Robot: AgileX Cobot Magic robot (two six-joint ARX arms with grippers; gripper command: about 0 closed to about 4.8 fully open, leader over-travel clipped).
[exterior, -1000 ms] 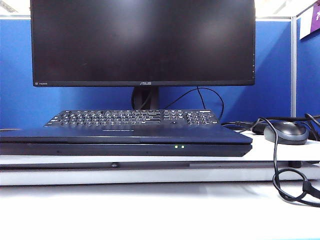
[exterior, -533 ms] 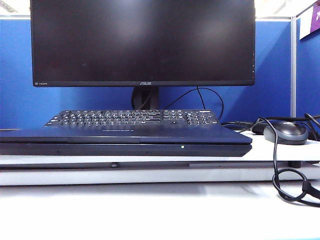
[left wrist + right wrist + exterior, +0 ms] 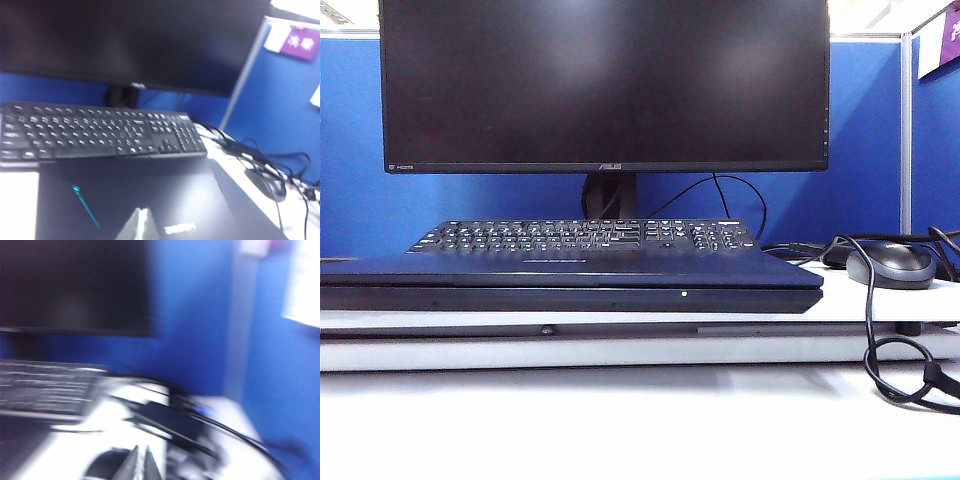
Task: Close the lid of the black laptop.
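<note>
The black laptop (image 3: 570, 297) lies along the front of the white shelf, its lid (image 3: 570, 268) flat down on the base and one green LED lit on the front edge. Neither gripper shows in the exterior view. In the left wrist view my left gripper (image 3: 142, 214) hovers over the lid's (image 3: 150, 195) matte outer face, fingertips together with nothing between them. The right wrist view is blurred. There my right gripper (image 3: 141, 451) is shut and empty above the white desk, off to the laptop's right near the mouse (image 3: 102, 467).
A separate black keyboard (image 3: 585, 235) sits just behind the laptop, below the large ASUS monitor (image 3: 605, 85). A dark mouse (image 3: 892, 265) and looping black cables (image 3: 880, 350) lie to the right. Blue partition walls close off the back and right.
One of the two green LEDs on the laptop's front edge has gone out. The lid stays flat down throughout, and the camera view has shifted very slightly.
</note>
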